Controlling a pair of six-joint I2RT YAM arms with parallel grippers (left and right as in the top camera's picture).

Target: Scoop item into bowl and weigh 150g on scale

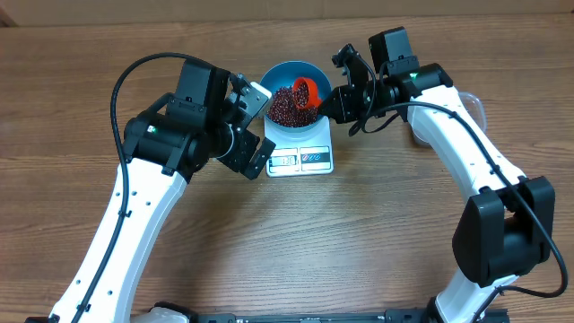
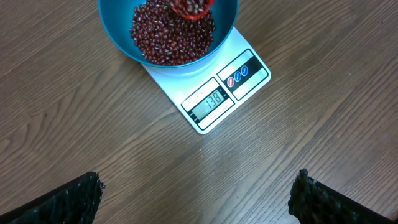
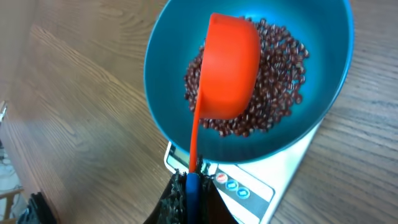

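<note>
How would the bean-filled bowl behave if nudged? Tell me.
Likely bottom-heavy and stable: beans fill the base of the bowl. Its smooth sides probably slip when gripped. Resting loose on the small scale, it might slide off.

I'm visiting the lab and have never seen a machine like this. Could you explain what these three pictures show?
These are two robot arms at a wooden table. One picture looks down from above. The other two come from small cameras on each arm's wrist. Each arm ends in a two-finger clamp, called the end effector. The left end effector is open and holds nothing; its dark fingertips show at the bottom corners of its wrist picture. The right end effector is shut on the handle of an orange-red scoop, held over a teal-blue bowl with small red-brown beans in it. The bowl stands on a small white scale, whose display reads 138.
</note>
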